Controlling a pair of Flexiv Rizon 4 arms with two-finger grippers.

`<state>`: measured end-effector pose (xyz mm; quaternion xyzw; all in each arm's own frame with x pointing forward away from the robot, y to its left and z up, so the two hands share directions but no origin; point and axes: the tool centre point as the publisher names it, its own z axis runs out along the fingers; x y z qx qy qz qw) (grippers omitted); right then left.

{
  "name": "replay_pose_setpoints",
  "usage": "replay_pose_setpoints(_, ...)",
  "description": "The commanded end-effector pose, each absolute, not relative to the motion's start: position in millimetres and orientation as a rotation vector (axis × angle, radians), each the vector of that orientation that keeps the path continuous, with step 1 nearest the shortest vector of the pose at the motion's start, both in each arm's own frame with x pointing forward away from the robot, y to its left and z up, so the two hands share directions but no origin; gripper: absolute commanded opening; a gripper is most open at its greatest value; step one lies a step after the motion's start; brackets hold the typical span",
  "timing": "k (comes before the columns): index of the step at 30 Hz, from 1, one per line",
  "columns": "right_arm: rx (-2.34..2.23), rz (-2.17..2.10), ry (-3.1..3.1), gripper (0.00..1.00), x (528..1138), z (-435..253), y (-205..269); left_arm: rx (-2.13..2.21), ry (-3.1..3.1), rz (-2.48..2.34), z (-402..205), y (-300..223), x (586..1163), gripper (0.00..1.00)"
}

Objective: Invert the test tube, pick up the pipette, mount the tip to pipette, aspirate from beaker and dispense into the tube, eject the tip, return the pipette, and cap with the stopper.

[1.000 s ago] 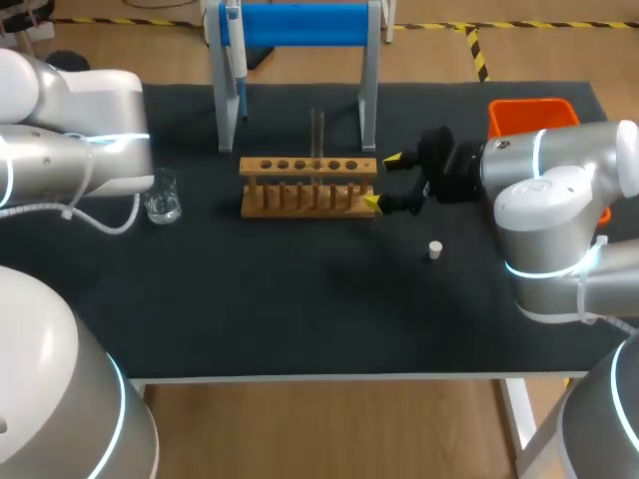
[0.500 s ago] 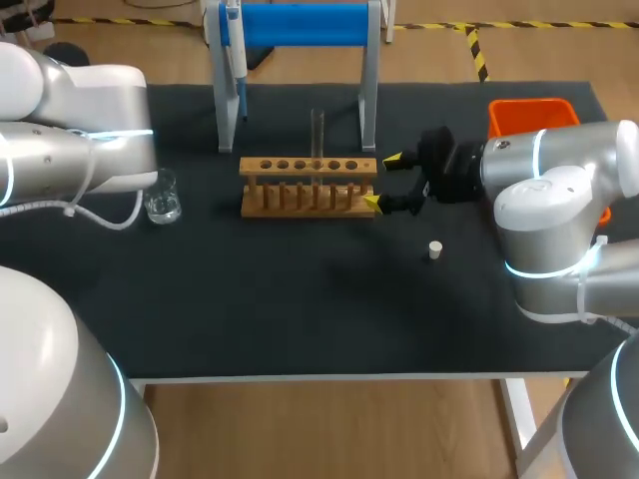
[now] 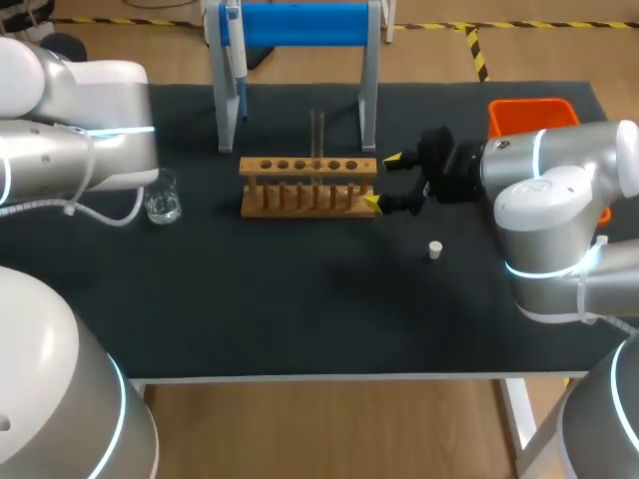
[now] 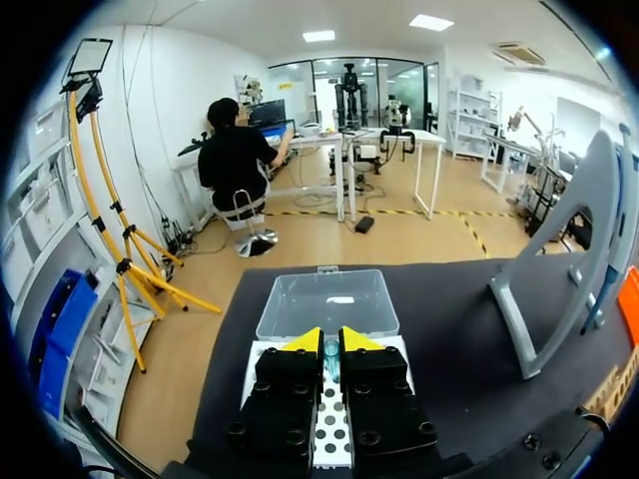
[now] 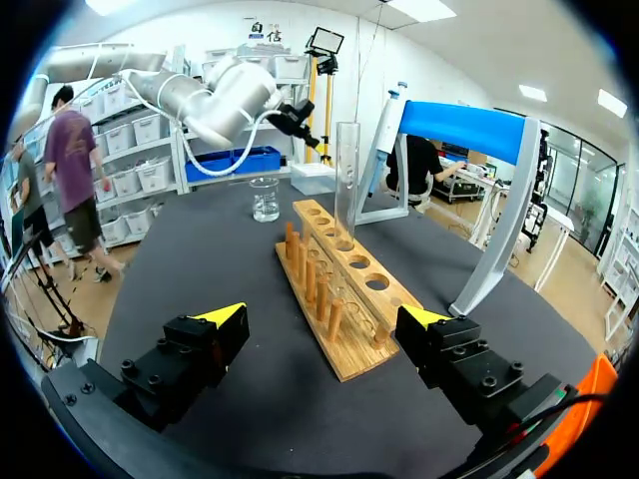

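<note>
Moved slightly up since a second ago: left arm (image 3: pixel 80 150), far left. Left gripper (image 4: pixel 330 341) with fingers together, over tip box (image 4: pixel 258 361). Beaker (image 3: pixel 162 198) just beside the arm. Pipette (image 3: pixel 233 60) hanging on stand (image 3: pixel 300 25), far side. Test tube (image 3: pixel 318 135) upright in rack (image 3: pixel 308 187). Right gripper (image 3: pixel 384 182) spread wide, fingers either side of rack's right end. Stopper (image 3: pixel 435 249) nearer, right.

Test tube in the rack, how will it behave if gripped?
The test tube looks like clear glass, so probably fragile and slippery. It stands tall above the wooden rack, so a sideways push likely tilts it.
</note>
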<state>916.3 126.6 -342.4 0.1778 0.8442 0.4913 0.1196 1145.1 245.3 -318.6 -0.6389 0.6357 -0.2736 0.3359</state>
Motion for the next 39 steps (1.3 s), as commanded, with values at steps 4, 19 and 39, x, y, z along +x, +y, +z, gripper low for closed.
replay_pose_setpoints(4,0.518,1.438,2.467,1.00,916,-343,126,-1.649,1.632,-0.721,-304,244,1143,0.00)
replay_pose_setpoints(19,0.518,1.438,2.467,1.00,916,-343,126,-1.542,1.682,-0.740,-262,235,1125,0.00)
replay_pose_setpoints(39,0.518,1.438,2.467,1.00,916,-343,126,-0.942,2.240,-0.944,-162,145,1003,0.00)
